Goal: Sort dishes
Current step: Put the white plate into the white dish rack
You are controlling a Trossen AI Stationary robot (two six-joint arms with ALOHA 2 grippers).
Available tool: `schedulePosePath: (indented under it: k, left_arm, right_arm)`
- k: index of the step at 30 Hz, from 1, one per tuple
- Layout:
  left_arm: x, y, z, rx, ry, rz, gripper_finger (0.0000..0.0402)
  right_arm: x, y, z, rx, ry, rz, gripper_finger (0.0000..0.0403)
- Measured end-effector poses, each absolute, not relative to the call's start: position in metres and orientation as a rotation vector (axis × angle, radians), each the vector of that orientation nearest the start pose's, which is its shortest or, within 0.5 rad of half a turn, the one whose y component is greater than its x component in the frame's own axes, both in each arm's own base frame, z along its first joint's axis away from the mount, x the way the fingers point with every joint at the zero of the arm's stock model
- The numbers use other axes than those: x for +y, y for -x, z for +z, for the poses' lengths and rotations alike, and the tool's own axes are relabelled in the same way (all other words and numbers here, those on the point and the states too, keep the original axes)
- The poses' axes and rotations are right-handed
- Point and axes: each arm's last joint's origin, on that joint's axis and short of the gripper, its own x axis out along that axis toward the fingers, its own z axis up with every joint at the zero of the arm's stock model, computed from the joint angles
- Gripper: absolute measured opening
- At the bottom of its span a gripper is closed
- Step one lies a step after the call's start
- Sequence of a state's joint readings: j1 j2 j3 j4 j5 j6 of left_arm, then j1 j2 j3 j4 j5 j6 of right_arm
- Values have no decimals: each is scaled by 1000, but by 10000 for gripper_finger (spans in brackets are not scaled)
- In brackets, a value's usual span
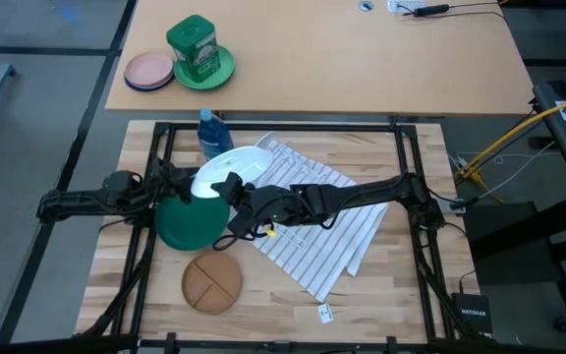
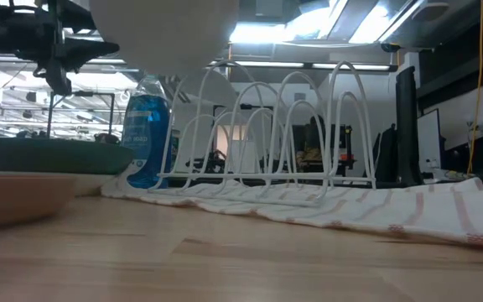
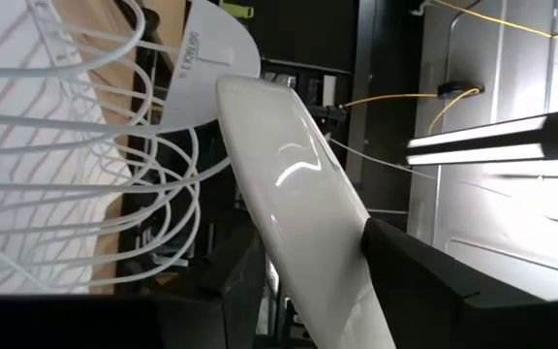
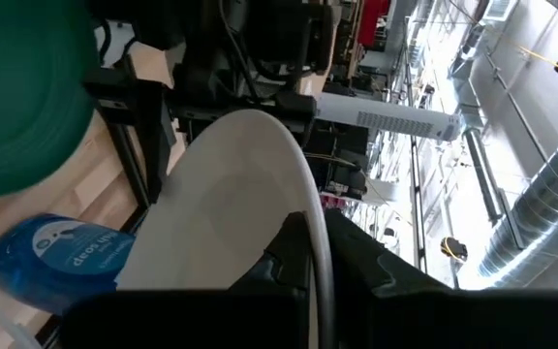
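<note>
My two arms are dark, near black, built of slim tubular links joined by rounded, bulkier housings. My left arm (image 1: 86,200) shows a knob-like round joint midway along. My right arm (image 1: 362,193) carries black cables looped loosely along its forward links, with a small yellow tag or connector hanging under the wrist. My fingers (image 3: 434,281) are matte black, flat-sided and angular, with hard straight edges and no visible markings.
</note>
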State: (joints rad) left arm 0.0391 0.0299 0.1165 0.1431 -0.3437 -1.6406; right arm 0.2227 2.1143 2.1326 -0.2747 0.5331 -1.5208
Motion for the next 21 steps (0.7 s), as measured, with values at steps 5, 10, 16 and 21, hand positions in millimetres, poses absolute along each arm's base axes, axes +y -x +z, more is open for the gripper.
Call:
schedulePosePath:
  k: [5,10,16,21]
  left_arm:
    - [13,-87,213,-484,1620,119,168]
    - [13,-87,213,-478,1566,135,168]
    - [13,-87,213,-473,1510,147,168]
    - [13,-87,213,-467,1577,119,168]
  right_arm:
    - [95,-482,363,447,1601,-56,14]
    - [95,-482,362,456,1599,-56,16]
    - [95,-482,362,459,1595,-60,17]
    - [95,-482,362,462,1601,-60,17]
